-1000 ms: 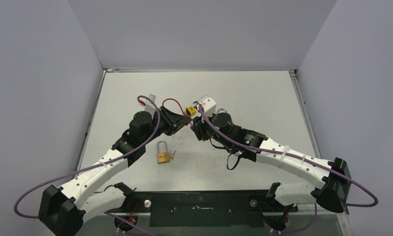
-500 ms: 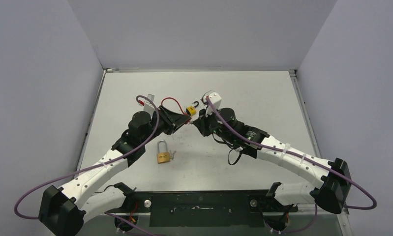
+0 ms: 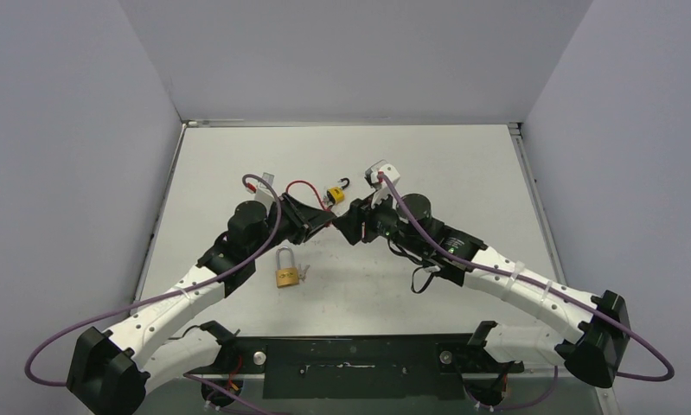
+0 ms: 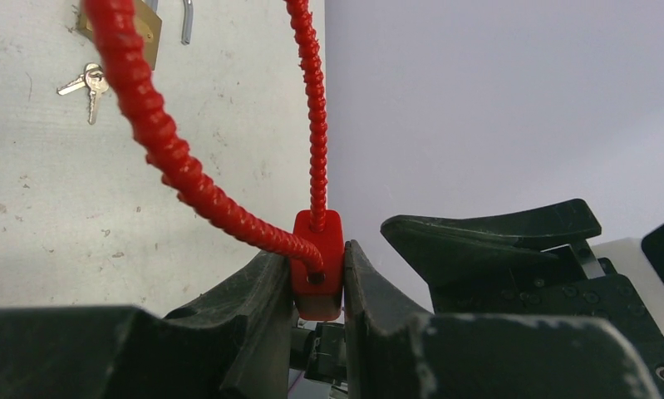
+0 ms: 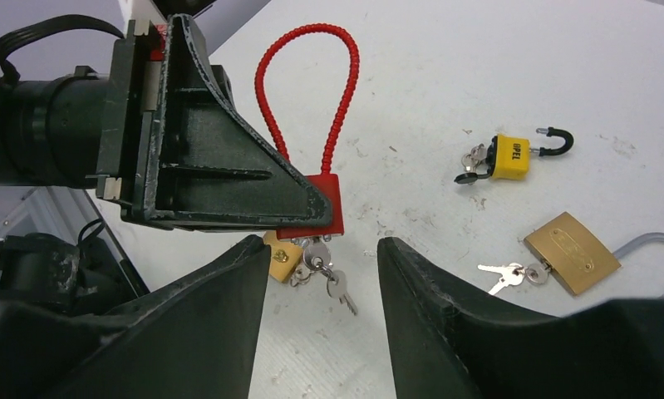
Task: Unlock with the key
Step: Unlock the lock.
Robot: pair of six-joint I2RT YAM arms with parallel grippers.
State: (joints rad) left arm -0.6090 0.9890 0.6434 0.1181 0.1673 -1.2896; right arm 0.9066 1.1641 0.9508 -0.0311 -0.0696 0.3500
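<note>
My left gripper (image 4: pixel 318 287) is shut on the red body of a cable lock (image 4: pixel 318 253), and the lock's red cable loop (image 5: pixel 307 75) arches away from it. A silver key (image 5: pixel 314 253) sticks out of the lock's underside, with a second key (image 5: pixel 338 289) dangling from its ring. My right gripper (image 5: pixel 322 243) is open, its fingertips on either side of the hanging keys and touching nothing. In the top view the two grippers meet nose to nose at mid-table (image 3: pixel 335 223).
A brass padlock (image 3: pixel 285 272) with keys lies on the table (image 3: pixel 463 164) below the left wrist. A yellow padlock (image 5: pixel 511 156) with a black shackle lies beyond. Another brass padlock (image 5: pixel 571 252) with keys (image 5: pixel 507 273) lies at the right. Grey walls enclose the table.
The right wrist has shifted slightly right and rolled, backing a little off the left gripper. The left arm has barely moved and still holds the red lock.
</note>
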